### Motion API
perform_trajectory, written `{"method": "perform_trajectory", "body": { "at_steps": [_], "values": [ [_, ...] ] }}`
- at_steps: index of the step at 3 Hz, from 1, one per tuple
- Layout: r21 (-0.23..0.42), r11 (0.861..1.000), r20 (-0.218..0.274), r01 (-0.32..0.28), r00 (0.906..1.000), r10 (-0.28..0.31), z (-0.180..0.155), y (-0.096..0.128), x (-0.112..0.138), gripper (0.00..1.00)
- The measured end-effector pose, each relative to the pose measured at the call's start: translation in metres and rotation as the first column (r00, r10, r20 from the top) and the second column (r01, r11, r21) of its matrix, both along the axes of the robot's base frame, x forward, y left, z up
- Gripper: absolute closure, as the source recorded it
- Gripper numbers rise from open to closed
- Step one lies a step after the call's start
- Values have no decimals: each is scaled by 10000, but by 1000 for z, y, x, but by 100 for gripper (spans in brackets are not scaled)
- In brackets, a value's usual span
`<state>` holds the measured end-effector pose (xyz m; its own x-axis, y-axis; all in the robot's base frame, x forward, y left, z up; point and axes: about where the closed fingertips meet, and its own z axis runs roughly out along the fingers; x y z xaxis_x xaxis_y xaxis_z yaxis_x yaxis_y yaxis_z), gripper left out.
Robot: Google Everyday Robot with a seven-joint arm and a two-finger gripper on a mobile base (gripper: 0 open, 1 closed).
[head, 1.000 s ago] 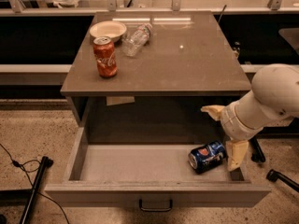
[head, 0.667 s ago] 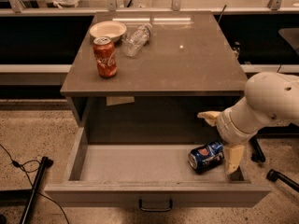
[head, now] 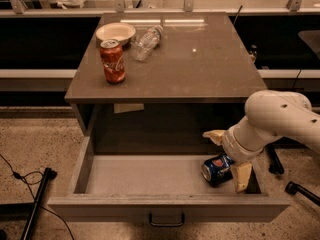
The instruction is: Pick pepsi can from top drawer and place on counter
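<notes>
- The counter was a flat, smooth, grey-brown rectangle with a faint gloss; light glinted near its far edge.
- A red Coke can, a ribbed metal cylinder, stood upright near the left edge, toward the front-left corner.
- A shallow round cream bowl sat by the far-left corner, behind the Coke can.
- A clear, crinkled plastic bottle lay on its side just right of the bowl.
- The drawer, a wide, shallow grey box with a matte floor, stood pulled out below the counter's front edge.
- A small dark metal handle curved from the middle of its flat front panel.
- The Pepsi can, blue aluminium with a silver end, lay on its side on the drawer floor, below the counter's front-right corner.
- The gripper was down inside the drawer at that right end, on a smooth, rounded white arm.
- Its two pale, wedge-shaped fingers were spread wide, one on either side of the can, and had not closed on it.
- I could not tell whether either finger touched the can.
</notes>
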<state>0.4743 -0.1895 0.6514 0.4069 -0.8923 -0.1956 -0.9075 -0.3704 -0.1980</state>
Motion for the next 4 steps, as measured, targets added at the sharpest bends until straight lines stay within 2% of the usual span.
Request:
{"method": "perform_trajectory", "body": {
  "at_steps": [1, 2, 3, 4],
  "values": [
    [-161, 9999, -117, -30, 9999, 28, -15, 2, 3, 0],
    [-336, 9994, -325, -18, 9995, 7, -30, 1, 4, 17],
    [-466, 9989, -513, -11, 9987, -13, -39, 0, 4, 29],
    [-492, 9988, -597, -32, 9982, 3, -41, 0, 3, 32]
  ]
}}
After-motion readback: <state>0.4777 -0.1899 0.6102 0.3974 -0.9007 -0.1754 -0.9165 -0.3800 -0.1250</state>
